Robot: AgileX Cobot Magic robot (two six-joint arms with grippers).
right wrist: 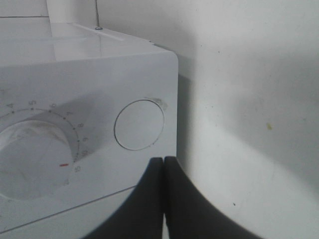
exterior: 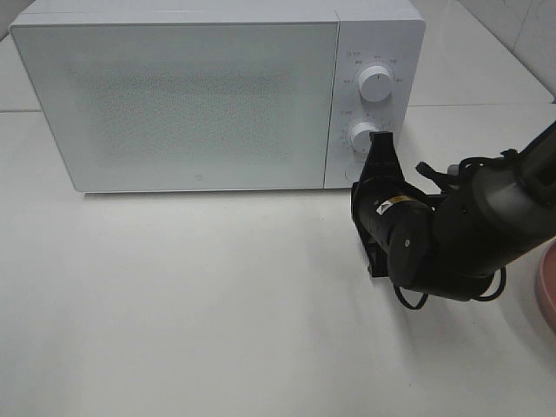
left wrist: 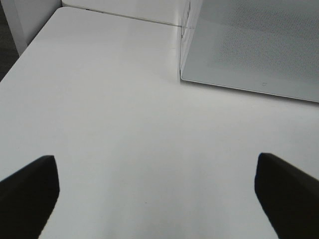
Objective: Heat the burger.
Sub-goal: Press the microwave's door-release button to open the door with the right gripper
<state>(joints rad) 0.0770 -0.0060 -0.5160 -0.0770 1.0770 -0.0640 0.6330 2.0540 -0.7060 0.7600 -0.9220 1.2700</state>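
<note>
One white table (exterior: 217,304), broad and glossy, under everything. At its far side, a white microwave (exterior: 191,95), front toward the high camera. Door (exterior: 174,104) shut flat, with a speckled grey window across most of it. Right of the door, a narrow control panel (exterior: 382,35).

Next in size, the black right arm (exterior: 486,217), reaching in from the right of the high view, bent low over the table, a cable looped beneath it. At that view's right edge, a sliver of pink plate (exterior: 547,291), mostly cut off by the frame, just beside the arm.

Left pincer (left wrist: 155,164): spread wide, two dark fingers (left wrist: 30,194) at opposite sides of its wrist view, holding nothing. Hovers over the table, short of the microwave's left front corner.

Right pincer (exterior: 380,143): pressed together, fingers meeting in a thin seam, pinching nothing. Points at the lower part of the control panel. Seen from the right wrist, tips just beside a round button (right wrist: 139,124); touching the panel or not, cannot tell.

Two white dials, stacked: upper dial (exterior: 375,84) in plain sight, lower dial (exterior: 363,137) partly covered by the right pincer in the high view. From the right wrist, a red mark and printed scale numbers around the lower one. Button flush with the panel, between that dial and the panel's edge.

Burger: out of sight in all three views, so its place cannot be told.
</note>
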